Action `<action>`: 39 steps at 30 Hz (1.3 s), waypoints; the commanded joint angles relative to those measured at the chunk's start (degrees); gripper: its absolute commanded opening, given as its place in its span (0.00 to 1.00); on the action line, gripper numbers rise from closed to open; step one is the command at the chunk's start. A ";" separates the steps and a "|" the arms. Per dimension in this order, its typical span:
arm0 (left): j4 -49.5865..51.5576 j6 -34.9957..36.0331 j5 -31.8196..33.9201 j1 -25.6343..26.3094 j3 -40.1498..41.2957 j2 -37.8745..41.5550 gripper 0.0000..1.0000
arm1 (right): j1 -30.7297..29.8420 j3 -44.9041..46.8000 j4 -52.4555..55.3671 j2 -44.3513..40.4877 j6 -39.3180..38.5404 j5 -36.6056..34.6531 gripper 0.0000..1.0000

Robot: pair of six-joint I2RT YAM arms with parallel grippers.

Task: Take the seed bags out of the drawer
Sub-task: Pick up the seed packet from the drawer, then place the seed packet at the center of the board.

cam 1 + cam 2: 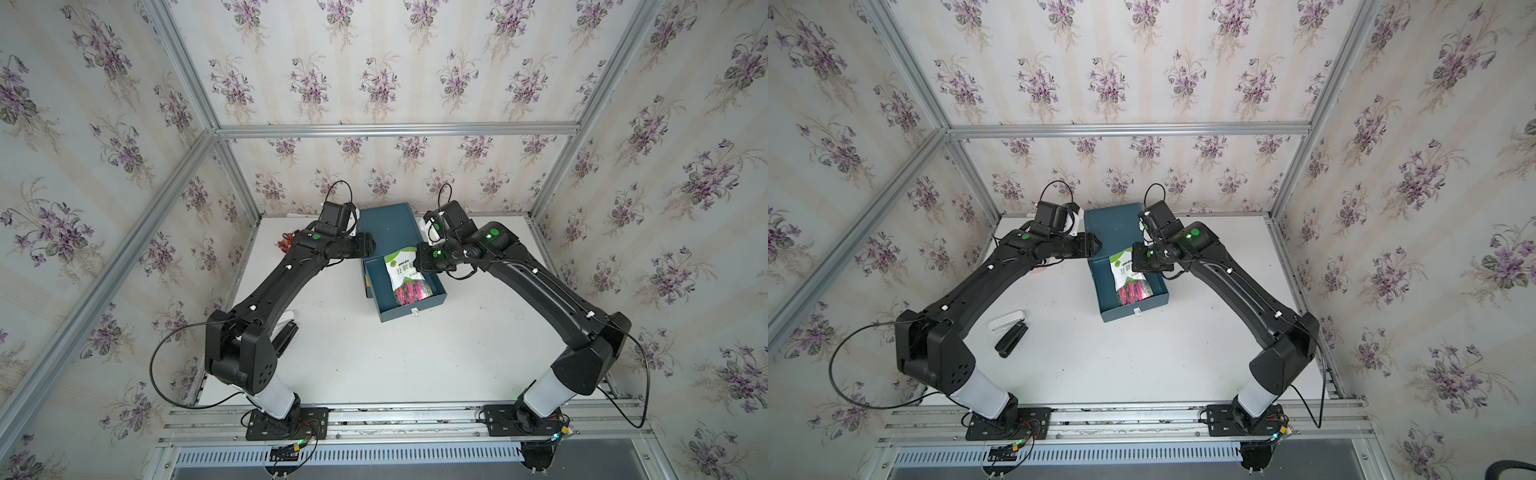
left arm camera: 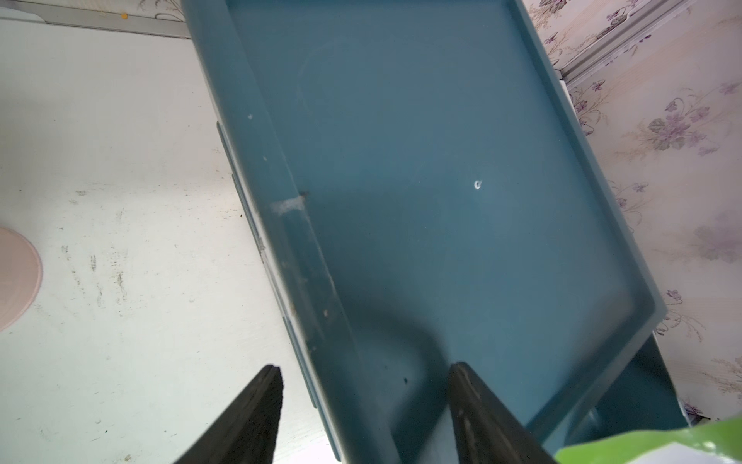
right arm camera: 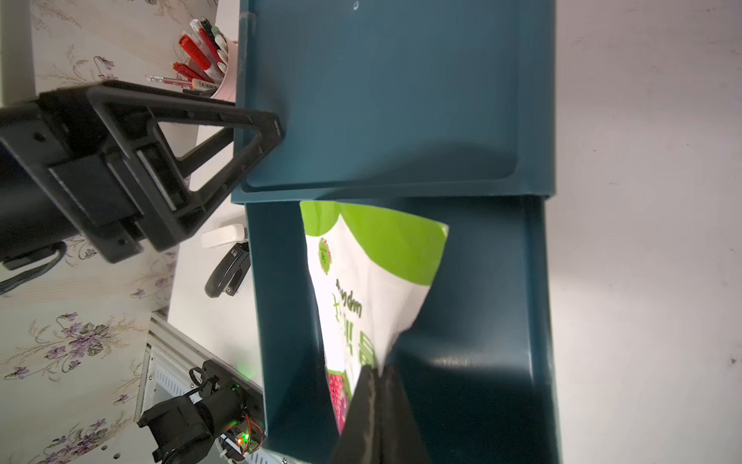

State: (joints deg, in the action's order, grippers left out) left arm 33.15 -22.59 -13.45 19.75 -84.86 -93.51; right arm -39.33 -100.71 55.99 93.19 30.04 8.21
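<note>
Left end effector (image 2: 363, 369) sits at the cabinet's (image 1: 386, 224) left rim, fingers either side of it and standing open, not gripping the box. Moving right, the open drawer (image 1: 432, 302) holds the seed bag (image 1: 405, 276), its long axis along the drawer's slide line, green header toward the cabinet, magenta blooms toward the drawer front. Right end effector (image 3: 375, 373), the nearer one, is pressed together on the bag's right long edge, which curls upward; we judge the way out is straight up, clear of the drawer wall.
</note>
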 commanded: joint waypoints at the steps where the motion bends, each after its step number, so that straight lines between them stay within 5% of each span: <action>1: 6.95 1.45 3.08 -0.12 0.18 -0.60 0.69 | 0.65 -0.35 2.41 -1.35 0.98 -0.95 0.00; 8: 7.20 1.54 3.17 -0.13 0.16 -0.43 0.69 | 4.71 -2.48 4.85 -4.03 0.57 -2.25 0.00; 24: 7.98 2.09 2.91 -0.06 0.31 0.00 0.69 | 31.50 4.85 -1.91 -5.85 -8.70 1.51 0.00; 33: 7.96 2.28 2.64 -0.14 0.27 -0.46 0.69 | 41.13 16.12 -16.95 2.31 -8.63 1.90 0.00; 39: 7.99 2.46 2.77 -0.09 0.26 -0.45 0.69 | 43.43 15.57 -20.65 11.19 -9.32 0.49 0.00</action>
State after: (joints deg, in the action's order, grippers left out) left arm 33.65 -22.20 -12.93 19.75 -84.93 -93.36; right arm 3.46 -84.25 39.29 102.10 21.39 9.67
